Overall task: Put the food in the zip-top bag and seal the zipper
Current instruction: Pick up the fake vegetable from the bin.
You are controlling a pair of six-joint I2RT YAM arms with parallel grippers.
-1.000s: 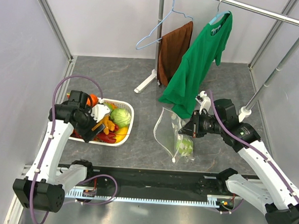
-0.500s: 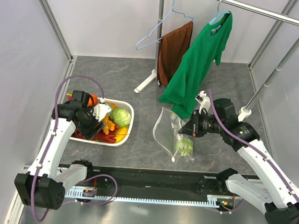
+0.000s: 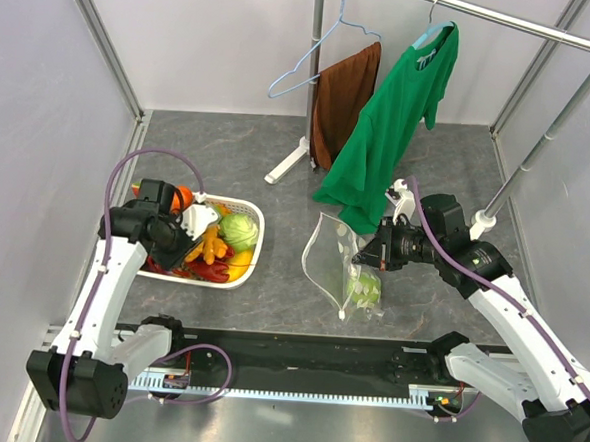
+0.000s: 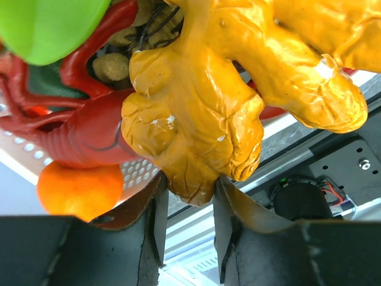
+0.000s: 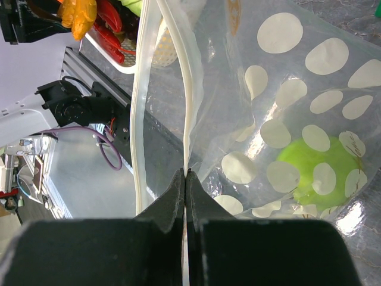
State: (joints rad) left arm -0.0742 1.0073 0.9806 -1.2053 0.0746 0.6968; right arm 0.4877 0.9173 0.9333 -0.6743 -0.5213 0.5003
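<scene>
1. The grey mottled table top (image 3: 278, 170) carries both work stations, well apart from each other.
2. The white perforated plastic basket (image 3: 214, 283) sits at 9 o'clock from the bag. Most of the food is in it: a green plastic cabbage (image 3: 239, 230), red plastic lobsters (image 3: 207, 272) and an orange round fruit (image 3: 183, 196). All of these remain to be transferred.
3. The clear floppy polka-dot zip-top bag (image 3: 328, 258) lies at 3 o'clock from the basket, its mouth gaping toward about 9 o'clock.
4. The right gripper (image 5: 186, 176) has its fingers fully together, pinching the bag's mouth edge to hold it up and open.
5. The yellow knobbly plastic piece (image 4: 196, 113) is over the basket. The left gripper (image 4: 189, 185) has its fingers narrow, pressed against the piece's lower lobe on both sides. Judged step: pick-up.
6. One light green round fruit (image 5: 315, 173) is inside the bag, at its 5 o'clock end. No other loaded food shows.
7. The thin whitish zipper strip (image 5: 189, 107) stands parted from its mate, so sealing is not yet done.
</scene>
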